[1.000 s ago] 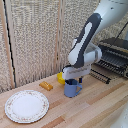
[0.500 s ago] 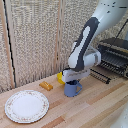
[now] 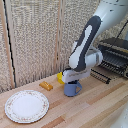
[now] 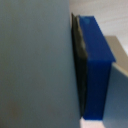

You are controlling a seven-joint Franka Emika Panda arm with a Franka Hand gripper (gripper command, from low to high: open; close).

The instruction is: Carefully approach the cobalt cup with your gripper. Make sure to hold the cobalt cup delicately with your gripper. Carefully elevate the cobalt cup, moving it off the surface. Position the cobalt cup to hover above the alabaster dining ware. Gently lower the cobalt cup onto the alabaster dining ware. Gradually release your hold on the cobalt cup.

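Gripper (image 3: 73, 80) is sitting right on top of the cobalt cup (image 3: 72, 89), fingers at its rim, gripping its wall. The mug is looking light, stiff and a bit slick; pinching one wall near the rim seems best. The alabaster dining ware (image 3: 27, 106) is lying well apart.

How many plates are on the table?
1. A white plate lies on the wooden table at the exterior view's left, apart from the blue cup. Others may be hidden.
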